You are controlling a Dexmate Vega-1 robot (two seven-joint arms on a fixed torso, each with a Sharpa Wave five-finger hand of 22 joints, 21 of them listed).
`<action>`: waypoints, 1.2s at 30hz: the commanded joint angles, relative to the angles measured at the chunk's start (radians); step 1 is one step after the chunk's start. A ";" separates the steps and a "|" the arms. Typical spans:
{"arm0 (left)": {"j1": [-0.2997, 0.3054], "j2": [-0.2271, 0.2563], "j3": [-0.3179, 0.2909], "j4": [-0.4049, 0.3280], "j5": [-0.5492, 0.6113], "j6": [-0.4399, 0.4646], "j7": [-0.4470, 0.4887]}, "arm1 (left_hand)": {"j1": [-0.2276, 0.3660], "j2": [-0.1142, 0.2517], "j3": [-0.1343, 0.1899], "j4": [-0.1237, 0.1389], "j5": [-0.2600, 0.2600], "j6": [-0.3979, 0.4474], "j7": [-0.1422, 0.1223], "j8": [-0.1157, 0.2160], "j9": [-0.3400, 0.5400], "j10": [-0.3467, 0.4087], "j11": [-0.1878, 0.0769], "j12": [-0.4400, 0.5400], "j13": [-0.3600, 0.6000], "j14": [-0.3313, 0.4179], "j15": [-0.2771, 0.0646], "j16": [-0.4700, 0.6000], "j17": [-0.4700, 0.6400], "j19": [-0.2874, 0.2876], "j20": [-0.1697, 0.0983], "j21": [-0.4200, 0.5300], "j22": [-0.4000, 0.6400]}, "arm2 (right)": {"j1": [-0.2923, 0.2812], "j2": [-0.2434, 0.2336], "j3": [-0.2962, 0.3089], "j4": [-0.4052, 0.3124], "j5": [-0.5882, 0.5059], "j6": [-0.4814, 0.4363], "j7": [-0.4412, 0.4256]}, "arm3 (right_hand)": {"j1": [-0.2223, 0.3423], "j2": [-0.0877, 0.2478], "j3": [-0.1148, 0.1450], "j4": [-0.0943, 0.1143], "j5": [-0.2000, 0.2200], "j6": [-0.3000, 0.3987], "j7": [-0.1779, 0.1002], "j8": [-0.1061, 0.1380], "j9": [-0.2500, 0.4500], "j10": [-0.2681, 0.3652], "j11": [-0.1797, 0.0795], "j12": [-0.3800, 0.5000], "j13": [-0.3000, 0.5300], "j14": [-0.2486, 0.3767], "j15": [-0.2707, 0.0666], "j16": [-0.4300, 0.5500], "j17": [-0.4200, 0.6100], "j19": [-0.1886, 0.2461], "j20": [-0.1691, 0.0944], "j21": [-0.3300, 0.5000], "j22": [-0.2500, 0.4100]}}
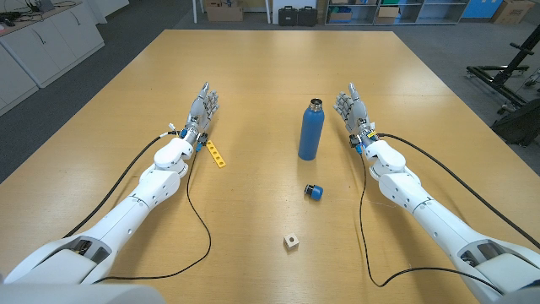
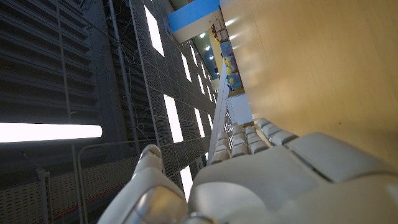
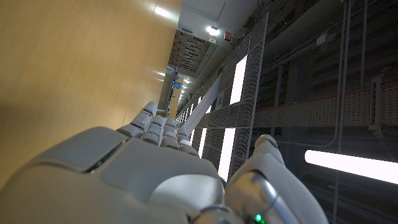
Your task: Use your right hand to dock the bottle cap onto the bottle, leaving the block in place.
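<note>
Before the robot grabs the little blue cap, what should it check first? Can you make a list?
1. Right hand holds nothing, fingers apart: ok.
2. Bottle cap lies free on the table, nothing on it: ok.
3. Bottle stands upright, its mouth uncovered: ok.
4. Block sits apart from the cap, nearer the robot: ok.
5. Left hand waits away from the bottle, beside a yellow strip: ok.

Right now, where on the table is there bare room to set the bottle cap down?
Bare wood lies between the yellow strip and blue bottle, and beyond the bottle. Busier: bottle cap, small block, right hand.
</note>
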 commanded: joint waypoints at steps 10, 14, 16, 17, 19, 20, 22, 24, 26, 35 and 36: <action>0.040 0.032 -0.007 -0.062 -0.007 0.019 0.003 | 0.006 0.001 0.006 0.004 0.007 0.036 -0.003 0.016 0.003 0.030 -0.001 0.015 -0.007 0.020 -0.007 0.014 0.001 0.018 -0.053 0.012 0.002 | -0.105 -0.050 0.020 -0.129 -0.055 0.039 -0.085 | 0.036 0.016 0.015 -0.016 0.012 0.071 0.019 0.027 0.002 0.072 -0.014 0.025 0.002 0.067 -0.012 0.028 -0.002 0.058 -0.010 0.008 0.006; 0.043 0.035 -0.009 -0.071 -0.005 0.025 0.016 | 0.008 0.004 0.006 0.004 0.007 0.046 -0.006 0.019 0.003 0.041 -0.001 0.018 -0.010 0.030 -0.010 0.016 0.000 0.022 -0.053 0.013 0.002 | -0.138 -0.069 0.032 -0.171 -0.060 0.041 -0.102 | 0.039 0.018 0.016 -0.018 0.012 0.074 0.020 0.026 0.002 0.078 -0.012 0.027 0.002 0.074 -0.015 0.030 -0.003 0.064 -0.010 0.009 0.007; 0.053 0.043 -0.011 -0.098 0.006 0.030 0.036 | 0.009 0.006 0.006 0.004 0.007 0.062 -0.007 0.024 0.002 0.055 -0.008 0.022 -0.014 0.045 -0.010 0.020 0.000 0.032 -0.054 0.016 0.002 | -0.167 -0.088 0.044 -0.209 -0.067 0.040 -0.121 | 0.043 0.019 0.017 -0.020 0.012 0.081 0.020 0.029 0.002 0.084 -0.014 0.028 0.002 0.081 -0.015 0.033 -0.003 0.070 -0.011 0.009 0.007; 0.056 0.045 -0.011 -0.107 0.014 0.030 0.047 | 0.009 0.008 0.006 0.004 0.007 0.071 -0.008 0.027 0.002 0.062 -0.007 0.023 -0.016 0.054 -0.012 0.023 0.000 0.037 -0.055 0.017 0.002 | -0.179 -0.096 0.049 -0.222 -0.072 0.037 -0.131 | 0.044 0.020 0.017 -0.021 0.012 0.083 0.022 0.029 0.002 0.084 -0.014 0.028 0.002 0.082 -0.015 0.033 -0.003 0.071 -0.011 0.009 0.007; 0.064 0.039 -0.013 -0.118 0.022 0.022 0.071 | 0.007 0.012 0.002 0.008 0.006 0.115 -0.011 0.040 0.001 0.114 -0.006 0.038 -0.024 0.101 -0.021 0.035 0.001 0.081 -0.052 0.029 0.002 | -0.199 -0.111 0.058 -0.242 -0.071 0.034 -0.136 | 0.048 0.022 0.018 -0.023 0.012 0.089 0.020 0.030 0.002 0.094 -0.016 0.031 0.002 0.093 -0.013 0.036 -0.004 0.081 -0.010 0.011 0.007; 0.065 0.037 -0.014 -0.120 0.023 0.021 0.076 | 0.008 0.013 0.001 0.007 0.006 0.126 -0.013 0.043 0.001 0.135 -0.005 0.043 -0.027 0.110 -0.023 0.036 0.000 0.087 -0.051 0.030 0.002 | -0.203 -0.113 0.060 -0.245 -0.069 0.033 -0.136 | 0.048 0.022 0.019 -0.023 0.012 0.090 0.020 0.030 0.002 0.095 -0.016 0.031 0.002 0.094 -0.014 0.037 -0.004 0.082 -0.010 0.011 0.007; 0.072 0.022 -0.017 -0.120 0.023 0.009 0.097 | 0.009 0.015 0.000 0.007 0.006 0.157 -0.013 0.052 0.001 0.158 -0.011 0.048 -0.032 0.142 -0.025 0.043 0.000 0.114 -0.052 0.036 0.002 | -0.230 -0.127 0.074 -0.256 -0.049 0.050 -0.113 | 0.050 0.023 0.019 -0.025 0.011 0.093 0.020 0.030 0.002 0.103 -0.019 0.033 0.002 0.096 -0.014 0.037 -0.004 0.088 -0.010 0.011 0.007; 0.077 0.019 -0.016 -0.126 0.023 0.014 0.104 | 0.011 0.018 -0.001 0.007 0.006 0.187 -0.014 0.062 0.001 0.190 -0.012 0.055 -0.036 0.169 -0.032 0.048 0.000 0.140 -0.053 0.041 0.002 | -0.253 -0.138 0.084 -0.266 -0.041 0.069 -0.099 | 0.052 0.024 0.019 -0.026 0.011 0.103 0.020 0.033 0.002 0.107 -0.022 0.034 0.002 0.102 -0.015 0.039 -0.005 0.091 -0.009 0.011 0.007; 0.080 0.024 -0.011 -0.139 0.026 0.028 0.109 | 0.012 0.019 0.000 0.007 0.006 0.191 -0.014 0.062 0.001 0.193 -0.012 0.055 -0.038 0.178 -0.034 0.050 0.000 0.145 -0.053 0.042 0.002 | -0.279 -0.150 0.096 -0.285 -0.034 0.082 -0.091 | 0.054 0.025 0.020 -0.027 0.010 0.110 0.019 0.035 0.002 0.112 -0.023 0.036 0.002 0.106 -0.017 0.040 -0.005 0.095 -0.008 0.011 0.007; 0.089 0.063 -0.003 -0.161 0.010 0.023 0.017 | 0.015 0.023 0.001 0.006 0.006 0.184 -0.014 0.056 0.001 0.183 -0.008 0.047 -0.041 0.170 -0.030 0.043 -0.001 0.134 -0.049 0.034 0.002 | -0.415 -0.194 0.139 -0.430 -0.101 0.130 -0.159 | 0.063 0.029 0.021 -0.032 0.008 0.138 0.012 0.041 0.003 0.134 -0.025 0.042 0.002 0.130 -0.021 0.048 -0.006 0.118 -0.009 0.013 0.008; 0.089 0.067 -0.005 -0.160 0.007 0.019 0.007 | 0.015 0.023 0.001 0.006 0.006 0.184 -0.013 0.056 0.001 0.181 -0.007 0.046 -0.042 0.170 -0.029 0.042 -0.001 0.132 -0.047 0.032 0.002 | -0.426 -0.195 0.141 -0.442 -0.112 0.135 -0.169 | 0.063 0.029 0.021 -0.032 0.008 0.139 0.013 0.041 0.003 0.135 -0.024 0.042 0.002 0.132 -0.021 0.048 -0.006 0.119 -0.009 0.013 0.008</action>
